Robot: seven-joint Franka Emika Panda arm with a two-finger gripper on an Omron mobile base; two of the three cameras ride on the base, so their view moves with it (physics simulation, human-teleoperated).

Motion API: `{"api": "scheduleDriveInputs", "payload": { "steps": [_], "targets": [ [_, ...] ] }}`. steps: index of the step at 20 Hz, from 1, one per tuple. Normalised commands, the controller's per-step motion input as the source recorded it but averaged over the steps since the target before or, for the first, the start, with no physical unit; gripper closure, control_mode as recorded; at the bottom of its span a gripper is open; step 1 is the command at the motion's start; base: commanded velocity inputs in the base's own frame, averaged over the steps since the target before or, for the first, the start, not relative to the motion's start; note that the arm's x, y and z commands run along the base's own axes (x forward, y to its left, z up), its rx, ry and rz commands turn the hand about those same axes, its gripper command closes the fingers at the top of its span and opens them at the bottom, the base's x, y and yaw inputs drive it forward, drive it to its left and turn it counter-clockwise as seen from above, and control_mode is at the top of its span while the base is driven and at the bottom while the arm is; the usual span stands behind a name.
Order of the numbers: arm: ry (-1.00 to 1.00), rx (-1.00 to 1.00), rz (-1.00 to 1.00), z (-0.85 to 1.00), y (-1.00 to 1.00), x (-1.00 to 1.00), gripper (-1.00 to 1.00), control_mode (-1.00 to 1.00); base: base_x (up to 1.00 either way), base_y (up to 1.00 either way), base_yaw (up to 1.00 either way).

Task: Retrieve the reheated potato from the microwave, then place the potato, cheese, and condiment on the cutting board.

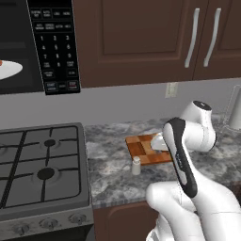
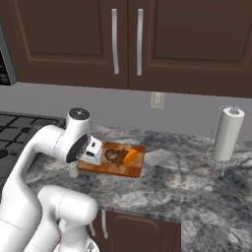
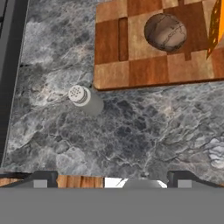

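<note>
Jaws (image 3: 112,175) spread wide, nothing between them, hanging above the desk (image 3: 131,135) and looking down. Potato (image 3: 165,32) and cheese (image 3: 214,26) both sit on the cutting board (image 3: 127,65), potato roughly mid-board, the orange cheese wedge just beside it toward one end. Condiment (image 3: 80,96) stands upright on the desk, off the board, just beside its near corner; it's the one item left, I'd say. Risks: the shaker is small, narrow and likely tippy, so an off-centre descent could clip the cap and knock it over or roll it toward the stove (image 1: 42,169). It sits close to the board edge, so one finger could land on the wood and spoil the grasp. Placing it too near the potato might shove that off. Surface is mottled grey stone. Around it: dark wood cabinets (image 2: 172,44) above, microwave (image 1: 28,42) open over the stove, wall outlet (image 2: 157,100), paper towel holder (image 2: 227,135) well apart to the right.
</note>
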Motion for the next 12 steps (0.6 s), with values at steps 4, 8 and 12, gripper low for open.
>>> {"api": "scheduleDriveInputs", "payload": {
  "steps": [4,8,12],
  "targets": [
    [0.0,-0.01,0.17,0.16,0.68,-0.02,-1.0,-1.0,0.0,0.0,0.0],
    [0.01,-0.01,0.12,0.0,0.42,0.18,-1.0,-1.0,0.0,0.0,0.0],
    [0.02,-0.05,0.04,-0.01,0.23,0.39,-1.0,-1.0,0.0,0.0,0.0]
  ]
}}
